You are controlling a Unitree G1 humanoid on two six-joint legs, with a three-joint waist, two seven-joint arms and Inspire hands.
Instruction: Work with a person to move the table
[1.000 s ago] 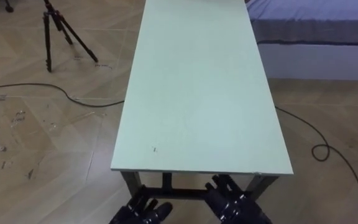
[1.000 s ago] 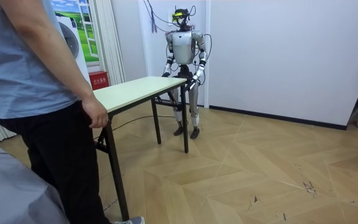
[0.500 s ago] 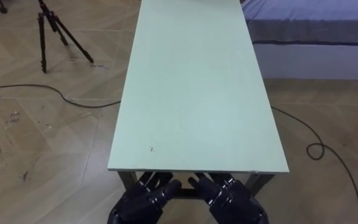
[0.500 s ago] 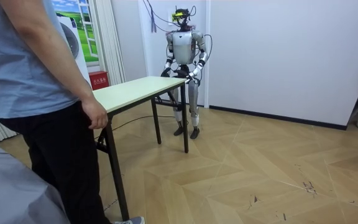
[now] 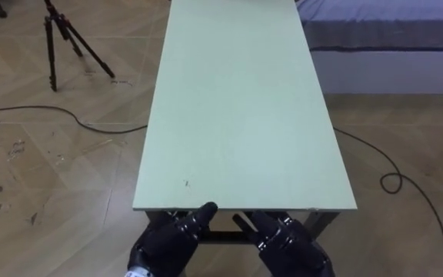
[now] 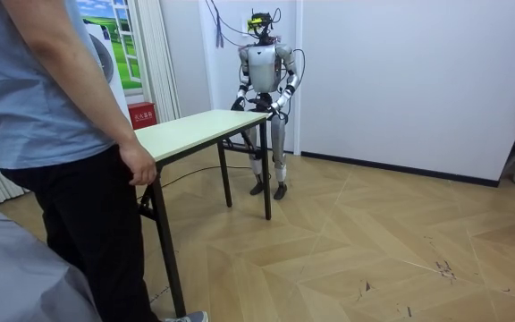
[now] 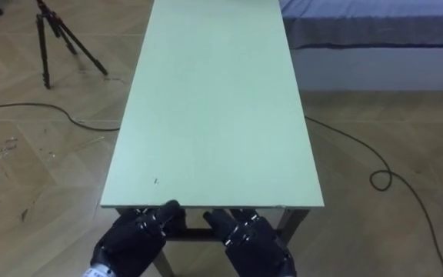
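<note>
Left eye view: table [image 5: 244, 115] running lengthwise ahead, tripod [image 5: 60, 38] on the floor to its left, bed [image 5: 383, 38] to its right. Left hand [image 5: 168, 242] and right hand [image 5: 291, 245] just below the near edge, fingers loose and apart, clamped on nothing; tips perhaps touching the underside. Room view: stands at one short end; person's hand [image 6: 137, 165] at the other.

No text, number or sign was legible in any view. The red box [image 6: 141, 114] on the floor at the room view's left carried pale markings on its front, too small to read. The picture panel [image 6: 105, 40] above it showed a green landscape under a blue sky; no lettering could be made out on it. The table [image 5: 244, 115] bore one small dark speck near its near edge, not a character.
</note>
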